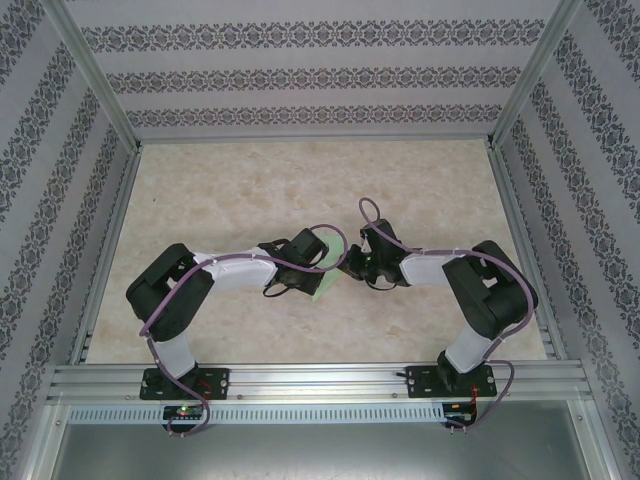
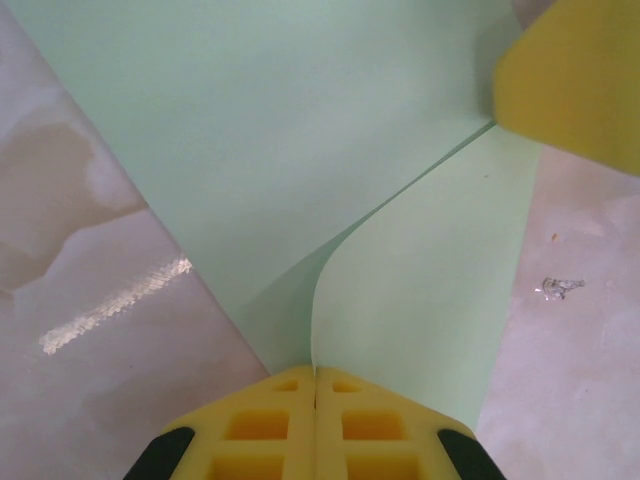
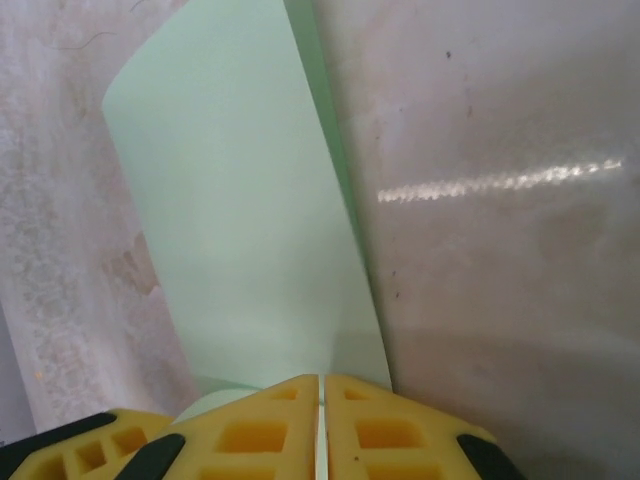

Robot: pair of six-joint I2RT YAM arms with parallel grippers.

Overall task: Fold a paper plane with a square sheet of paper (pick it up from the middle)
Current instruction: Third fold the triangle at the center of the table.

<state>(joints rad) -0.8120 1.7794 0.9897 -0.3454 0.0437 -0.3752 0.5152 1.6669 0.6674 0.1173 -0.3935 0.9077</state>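
Note:
The square sheet of paper (image 1: 325, 284) is pale mint green and lies partly folded on the table between the two arms. In the left wrist view the sheet (image 2: 300, 120) has one flap (image 2: 430, 290) curling up, and my left gripper (image 2: 316, 374) is shut on that flap's edge. One yellow finger (image 2: 575, 80) of the right gripper touches the paper at the top right. My right gripper (image 3: 320, 380) is slightly open at the near end of the green paper (image 3: 240, 210). From above, the left gripper (image 1: 328, 262) and right gripper (image 1: 349, 265) almost meet. A paper plane is out of view.
The beige marbled table (image 1: 300, 180) is fenced by patterned walls (image 1: 40, 170) and aluminium rails (image 1: 320, 378) along the near edge. A tiny clear scrap (image 2: 560, 287) lies on the table right of the paper. Both arm bases stand at the near rail.

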